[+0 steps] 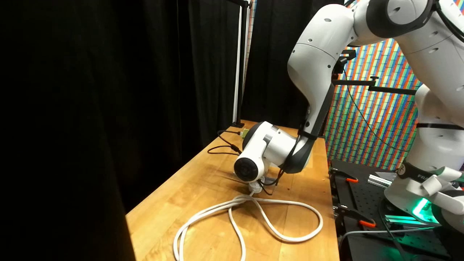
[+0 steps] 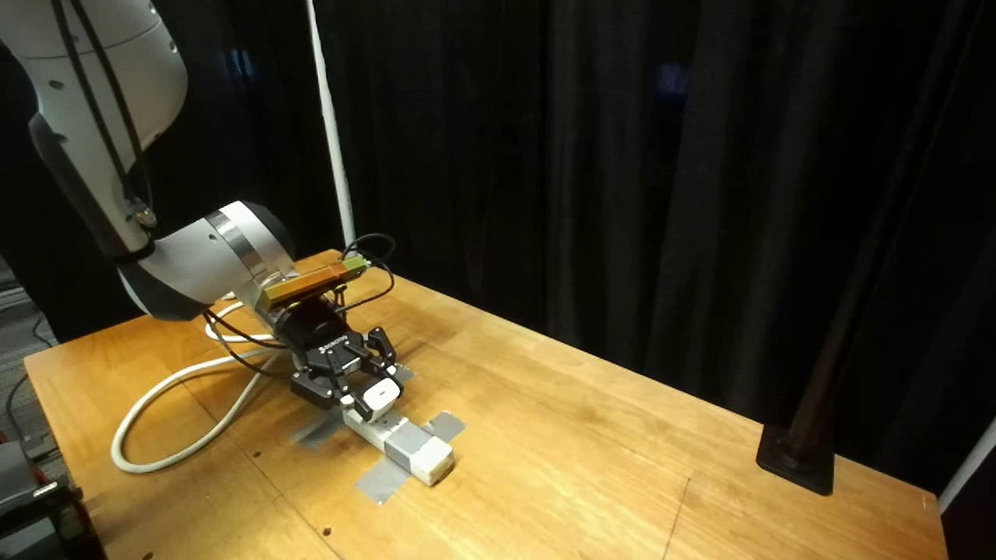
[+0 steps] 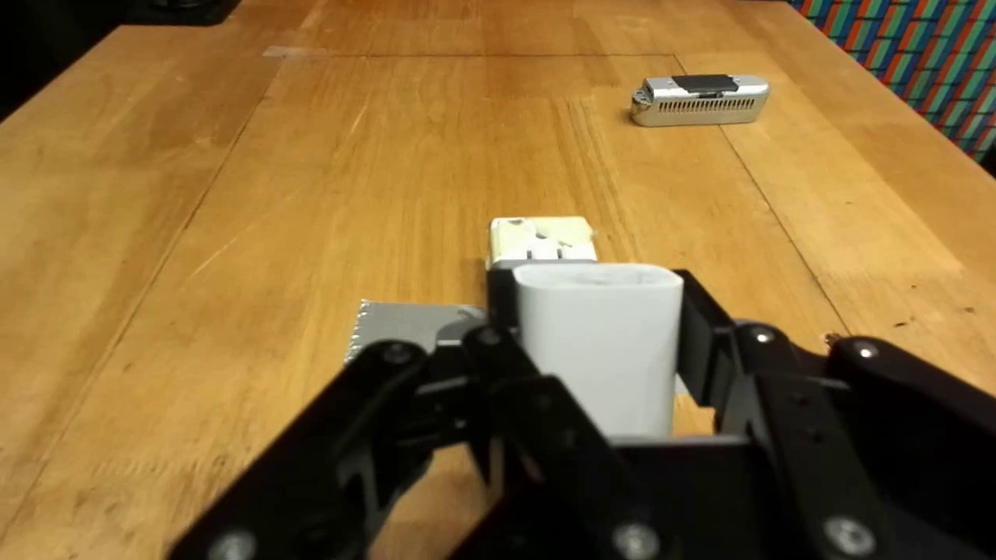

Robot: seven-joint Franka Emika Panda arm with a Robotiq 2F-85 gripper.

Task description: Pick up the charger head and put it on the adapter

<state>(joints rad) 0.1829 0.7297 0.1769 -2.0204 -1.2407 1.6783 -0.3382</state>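
In an exterior view the camera is looking down along the worktop (image 1: 163, 228), from the cord (image 1: 297, 239) toward the pole (image 1: 241, 69). In an exterior view the camera is facing down across the worktop toward the curtain (image 2: 700, 194). Both are sharing the arm (image 1: 315, 54). The wrist view is sitting nearest the worktop and facing along it, behind the claw (image 3: 599, 327), sharing the strip (image 2: 430, 457) with an exterior view.

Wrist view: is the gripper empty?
No: the gripper has its jaws closed on the white charger head, one against each side.
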